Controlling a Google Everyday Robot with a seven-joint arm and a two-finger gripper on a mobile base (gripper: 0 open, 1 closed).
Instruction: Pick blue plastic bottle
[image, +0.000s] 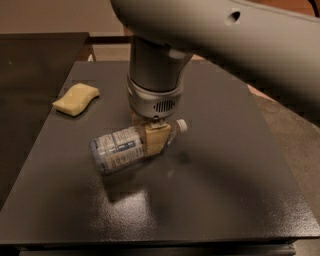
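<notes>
The blue plastic bottle is clear with a pale blue-and-white label and a white cap pointing right. It hangs on its side just above the dark table, with its shadow below it. My gripper comes straight down from the big grey arm and is shut across the bottle near its neck. One tan finger pad shows in front of the bottle. The other finger is mostly hidden behind it.
A yellow sponge lies at the table's back left. A second dark surface sits to the left. The grey arm fills the top right of the view.
</notes>
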